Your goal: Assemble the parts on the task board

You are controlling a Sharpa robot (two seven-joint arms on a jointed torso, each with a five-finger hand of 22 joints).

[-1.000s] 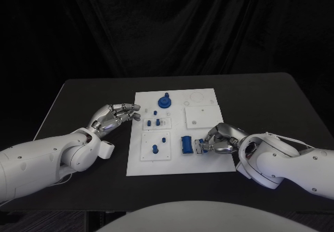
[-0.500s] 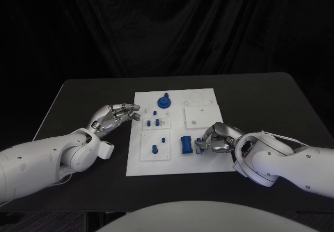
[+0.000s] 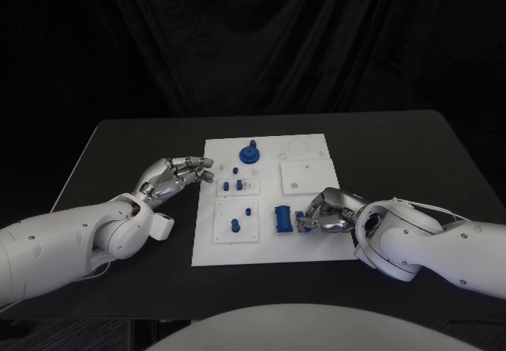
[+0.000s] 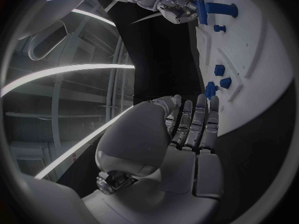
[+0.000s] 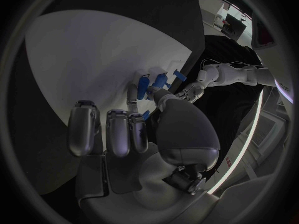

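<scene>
The white task board (image 3: 308, 245) lies mid-table. My right hand (image 3: 329, 211) rests on its near right part and pinches a small blue part (image 3: 303, 219) right beside a blue cylinder (image 3: 283, 219) lying on the board. The left wrist view shows that hand (image 4: 177, 9) against the cylinder (image 4: 219, 8). A round blue part (image 3: 250, 153) stands at the far end of the board. Small blue pegs (image 3: 233, 186) stand in the left plates. My left hand (image 3: 177, 175) hovers by the board's left edge, fingers extended and holding nothing.
The black table (image 3: 411, 157) has bare room on both sides of the board. A raised white square plate (image 3: 307, 176) sits on the board's right half, just beyond my right hand. My left forearm (image 3: 74, 238) lies over the table's near left.
My right hand has shifted a little to the left, bringing the small blue part closer to the cylinder. The left hand has stayed put.
</scene>
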